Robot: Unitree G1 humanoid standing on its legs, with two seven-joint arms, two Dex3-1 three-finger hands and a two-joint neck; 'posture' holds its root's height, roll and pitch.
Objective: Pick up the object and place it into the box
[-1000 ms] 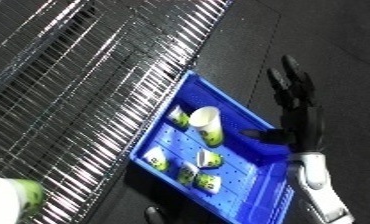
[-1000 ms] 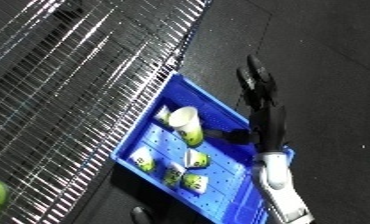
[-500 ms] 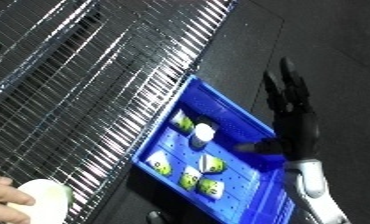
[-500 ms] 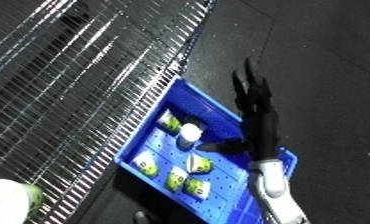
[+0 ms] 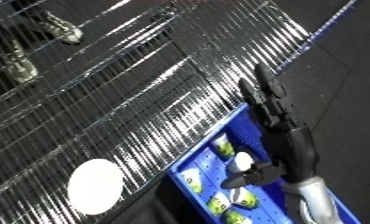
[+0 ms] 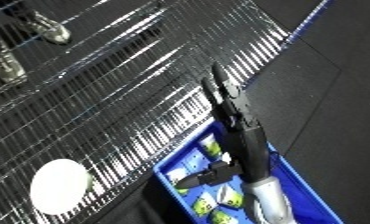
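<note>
White round object (image 5: 96, 186) lies on the wire-grid shelf (image 5: 119, 100), lower left, well apart from the blue bin (image 5: 192, 170). Bin holds green-and-white objects (image 5: 223, 146). Right hand (image 5: 272, 107) above bin, fingers straight, thumb spread, holding nothing.

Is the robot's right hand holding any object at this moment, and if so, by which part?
Nothing is held. The right hand is open, fingers straight, above the blue bin. The left hand is not in view.
</note>
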